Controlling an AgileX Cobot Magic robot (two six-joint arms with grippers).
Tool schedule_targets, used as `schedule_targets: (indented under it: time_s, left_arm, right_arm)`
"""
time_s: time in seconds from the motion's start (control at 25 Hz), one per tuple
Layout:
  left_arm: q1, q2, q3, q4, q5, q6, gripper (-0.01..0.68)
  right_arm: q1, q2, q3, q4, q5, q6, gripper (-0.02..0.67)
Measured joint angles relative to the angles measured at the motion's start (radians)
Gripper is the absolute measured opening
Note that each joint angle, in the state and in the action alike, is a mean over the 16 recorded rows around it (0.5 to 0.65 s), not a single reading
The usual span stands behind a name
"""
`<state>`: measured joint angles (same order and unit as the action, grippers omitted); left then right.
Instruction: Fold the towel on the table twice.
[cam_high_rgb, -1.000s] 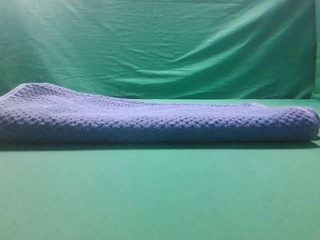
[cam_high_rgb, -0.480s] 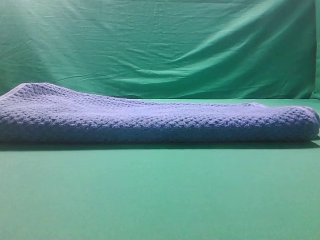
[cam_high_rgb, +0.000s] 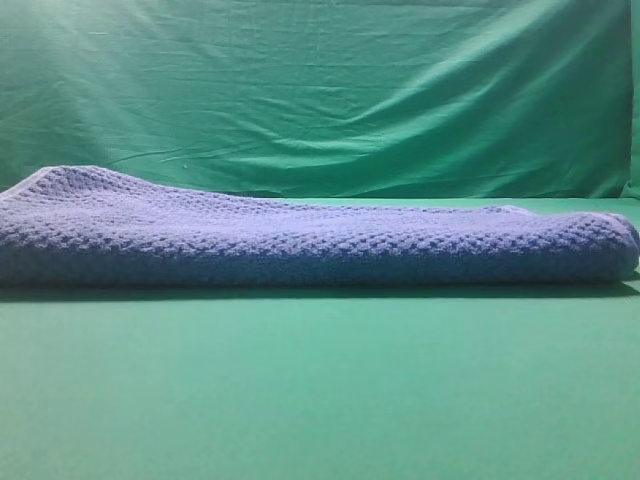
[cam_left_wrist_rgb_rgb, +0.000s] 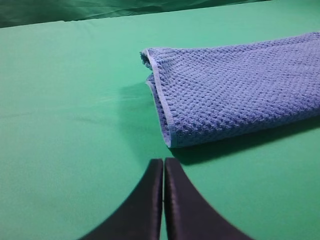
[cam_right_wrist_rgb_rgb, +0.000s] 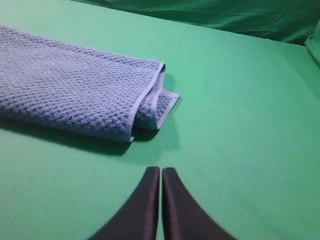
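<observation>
The blue-grey waffle-weave towel (cam_high_rgb: 300, 245) lies folded lengthwise across the green table (cam_high_rgb: 320, 390), spanning the exterior view from left edge to right. Its left end with the pale hem shows in the left wrist view (cam_left_wrist_rgb_rgb: 235, 90). Its right end, with layered edges, shows in the right wrist view (cam_right_wrist_rgb_rgb: 80, 90). My left gripper (cam_left_wrist_rgb_rgb: 163, 167) is shut and empty, above the table a little in front of the towel's left end. My right gripper (cam_right_wrist_rgb_rgb: 160, 175) is shut and empty, in front of the towel's right end. Neither gripper touches the towel or shows in the exterior view.
A wrinkled green backdrop cloth (cam_high_rgb: 320, 90) hangs behind the table. Bare green table surface extends in front of the towel and beyond both its ends.
</observation>
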<state>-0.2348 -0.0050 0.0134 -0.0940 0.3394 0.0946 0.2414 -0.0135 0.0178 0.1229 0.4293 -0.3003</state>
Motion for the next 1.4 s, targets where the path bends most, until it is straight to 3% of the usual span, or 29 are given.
schedule_targets:
  time_s: [0.52, 0.96, 1.4]
  left_arm:
    - [0.013, 0.000, 0.000, -0.009, 0.000, 0.001, 0.000]
    - [0.133, -0.003, 0.000, -0.016, 0.000, 0.001, 0.000]
    - [0.205, -0.006, 0.000, -0.021, 0.000, 0.001, 0.000]
  right_arm:
    - [-0.069, 0.000, 0.000, 0.000, -0.001, 0.000, 0.000]
    - [-0.190, 0.000, 0.000, 0.000, -0.002, 0.000, 0.000]
    - [-0.211, 0.000, 0.000, 0.000, -0.003, 0.000, 0.000]
